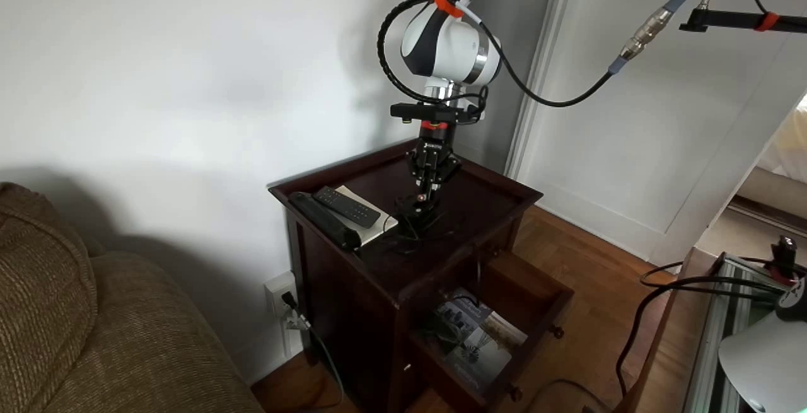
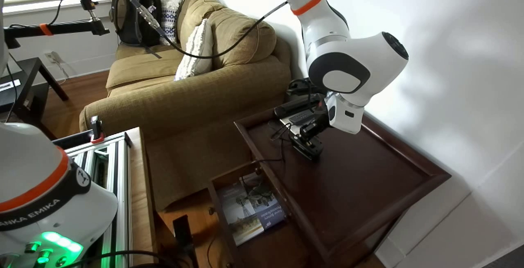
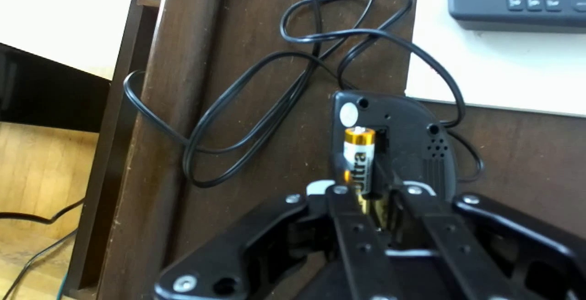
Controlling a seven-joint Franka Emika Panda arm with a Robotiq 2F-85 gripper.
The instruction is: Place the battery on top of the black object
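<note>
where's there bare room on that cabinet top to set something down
There's one broad bare stretch on the cabinet top: from the black object away from the sofa, flanked by the wall-side rim and open drawer. Toward the sofa it's crowded: remote, white sheet, long black slab. Cords loop beside the black object, and the claw is over it.

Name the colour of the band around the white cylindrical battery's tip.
The band is gold; the white cylindrical battery shows best in the wrist view.

Both exterior views look down on the cabinet (image 2: 364,186), the wrist view from close above
</note>
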